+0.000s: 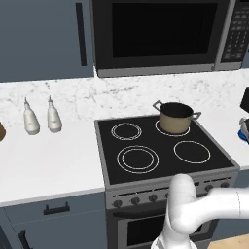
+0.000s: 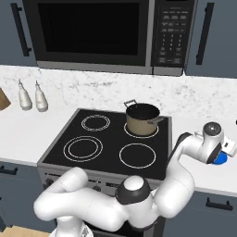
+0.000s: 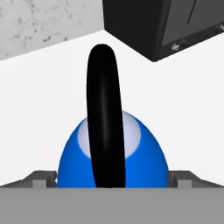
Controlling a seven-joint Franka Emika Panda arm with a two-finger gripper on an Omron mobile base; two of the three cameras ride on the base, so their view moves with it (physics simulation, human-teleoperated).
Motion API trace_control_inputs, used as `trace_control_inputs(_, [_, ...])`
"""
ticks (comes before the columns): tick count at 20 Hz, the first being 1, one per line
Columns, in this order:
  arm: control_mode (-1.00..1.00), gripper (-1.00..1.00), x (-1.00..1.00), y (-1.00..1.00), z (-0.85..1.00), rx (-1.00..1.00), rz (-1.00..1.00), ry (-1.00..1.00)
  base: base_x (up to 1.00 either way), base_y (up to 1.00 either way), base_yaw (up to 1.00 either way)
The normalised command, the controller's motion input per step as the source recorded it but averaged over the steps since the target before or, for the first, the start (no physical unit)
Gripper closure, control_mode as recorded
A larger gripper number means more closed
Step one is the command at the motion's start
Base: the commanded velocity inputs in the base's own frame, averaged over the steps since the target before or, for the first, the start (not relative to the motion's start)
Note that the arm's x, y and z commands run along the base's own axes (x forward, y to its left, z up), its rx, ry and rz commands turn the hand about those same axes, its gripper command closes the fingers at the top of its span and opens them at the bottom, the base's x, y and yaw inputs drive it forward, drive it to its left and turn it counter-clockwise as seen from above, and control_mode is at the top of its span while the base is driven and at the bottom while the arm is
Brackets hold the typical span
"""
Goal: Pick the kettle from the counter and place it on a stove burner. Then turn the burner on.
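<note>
On the white counter (image 2: pixel 203 173) right of the cooktop (image 1: pixel 160 151) sits the blue kettle (image 3: pixel 113 157), a black appliance (image 3: pixel 162 26) just behind it. The gripper (image 3: pixel 113 180) hangs wide open straddling the kettle, gripping nothing; a tan pot (image 1: pixel 175 116) occupies a rear burner.

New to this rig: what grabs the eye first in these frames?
The bright blue kettle with its black arched handle, close up in the hand view, sitting on the white counter between the tips of the open gripper. Next, the tan pot on a rear ring of the black cooktop, under the microwave.
</note>
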Motion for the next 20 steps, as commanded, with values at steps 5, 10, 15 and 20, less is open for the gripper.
trace_control_inputs(5, [-1.0,1.0,0.14,-0.01,-0.21,0.0,0.0,0.0,0.0,0.0,0.0])
trace_control_inputs(10, [-1.0,1.0,-0.23,-0.03,-0.17,0.0,0.01,-0.05,0.0,0.0,0.0])
trace_control_inputs(15, [-1.0,1.0,-0.73,0.17,0.01,-0.01,0.13,-0.23,0.0,0.0,0.0])
trace_control_inputs(20, [-1.0,1.0,-0.51,0.65,0.32,-0.09,0.25,-0.21,0.0,0.0,0.0])
